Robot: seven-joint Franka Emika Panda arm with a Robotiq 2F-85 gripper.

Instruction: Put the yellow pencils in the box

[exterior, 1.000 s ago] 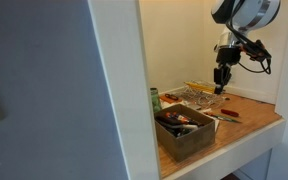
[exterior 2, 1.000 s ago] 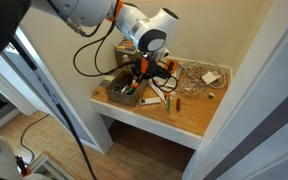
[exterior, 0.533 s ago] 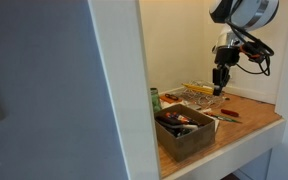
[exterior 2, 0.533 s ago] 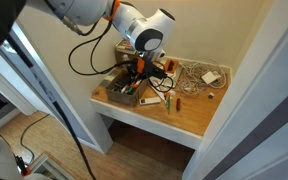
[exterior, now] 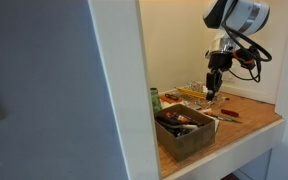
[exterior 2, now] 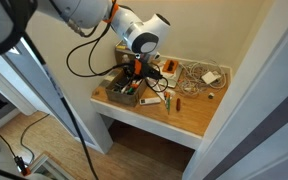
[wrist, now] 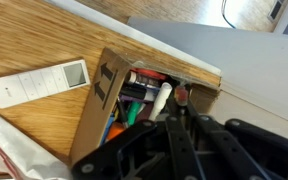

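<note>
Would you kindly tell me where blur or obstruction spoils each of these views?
In an exterior view, a blurred grey panel fills the left half, though the box is legible; in an exterior view, light is even but the arm crosses the top; in the wrist view, the gripper is dark and soft.

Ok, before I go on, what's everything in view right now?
box: one, dark brown, near the counter's front edge, with mixed pens inside
yellow pencils: a few, count unclear, yellow, held in the pincer above the counter
cables: loose tangle, white, back of counter
white device: one, white, flat on counter beside box
red pen: one, red, on counter beyond box
green bottle: one, green, upright behind box
counter: one, wooden
pincer: one, dark, above the box area; shut on the pencils
</note>
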